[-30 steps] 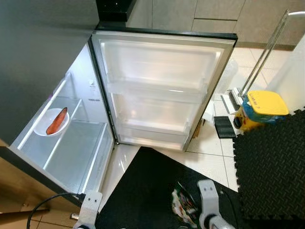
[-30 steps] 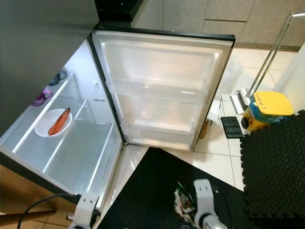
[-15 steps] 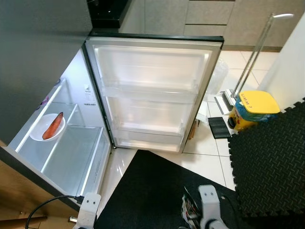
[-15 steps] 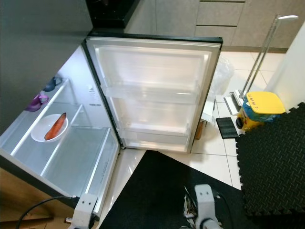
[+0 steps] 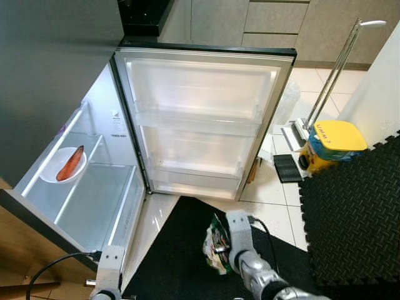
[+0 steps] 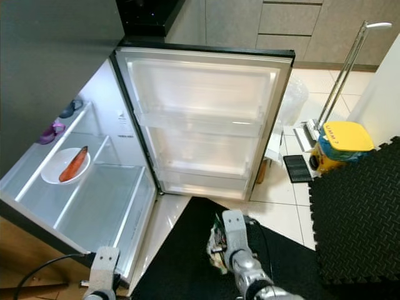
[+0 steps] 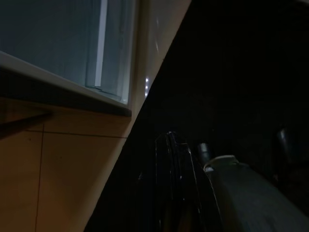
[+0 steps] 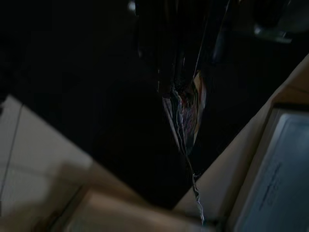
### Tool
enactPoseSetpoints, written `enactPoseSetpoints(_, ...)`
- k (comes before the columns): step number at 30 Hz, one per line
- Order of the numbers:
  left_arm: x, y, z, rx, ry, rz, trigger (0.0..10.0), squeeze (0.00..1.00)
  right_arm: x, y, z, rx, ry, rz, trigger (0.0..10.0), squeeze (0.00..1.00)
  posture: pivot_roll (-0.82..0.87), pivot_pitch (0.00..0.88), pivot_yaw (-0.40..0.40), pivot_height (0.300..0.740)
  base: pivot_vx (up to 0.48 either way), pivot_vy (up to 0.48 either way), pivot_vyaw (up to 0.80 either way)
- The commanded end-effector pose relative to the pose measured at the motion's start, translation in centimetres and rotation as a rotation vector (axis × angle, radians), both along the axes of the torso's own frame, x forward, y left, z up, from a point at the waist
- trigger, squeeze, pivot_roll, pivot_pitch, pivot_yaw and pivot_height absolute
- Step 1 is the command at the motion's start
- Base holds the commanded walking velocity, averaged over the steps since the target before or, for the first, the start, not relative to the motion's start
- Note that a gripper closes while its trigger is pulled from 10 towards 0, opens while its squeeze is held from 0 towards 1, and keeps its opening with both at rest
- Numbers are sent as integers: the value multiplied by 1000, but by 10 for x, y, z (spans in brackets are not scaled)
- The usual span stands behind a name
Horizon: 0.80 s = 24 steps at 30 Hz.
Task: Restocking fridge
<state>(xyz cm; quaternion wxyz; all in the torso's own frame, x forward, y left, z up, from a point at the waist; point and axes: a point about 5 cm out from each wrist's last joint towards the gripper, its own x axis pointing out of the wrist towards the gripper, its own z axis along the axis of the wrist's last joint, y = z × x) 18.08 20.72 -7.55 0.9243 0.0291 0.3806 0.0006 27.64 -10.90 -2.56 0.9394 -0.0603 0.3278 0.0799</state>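
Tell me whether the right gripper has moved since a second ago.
Yes. The right gripper, holding a colourful packet, has risen toward the open fridge door, now overlapping the black mat's upper part.

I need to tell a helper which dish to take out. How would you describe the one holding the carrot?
Look in the open fridge, on its glass shelf. The white plate there carries one orange carrot; the purple and blue items behind it are small and dark.

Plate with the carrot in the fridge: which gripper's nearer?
Left. The left gripper hangs low by the fridge's front edge, below the plate on its shelf. The right gripper, holding a snack packet, is over the black mat, farther right.
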Motion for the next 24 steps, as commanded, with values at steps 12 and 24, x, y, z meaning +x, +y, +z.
enactPoseSetpoints(12, 9, -5, 5, -32, -47, 0, 10000, 0, -28, -12, -22, -6, 51, -31, 10000, 0, -65, 103, -10, 740, 0, 0, 0)
enactPoseSetpoints(24, 25, -14, 12, -33, -82, -64, 10000, 0, -47, -26, -34, 13, 85, -165, 10000, 0, -116, 104, 42, 740, 0, 0, 0)
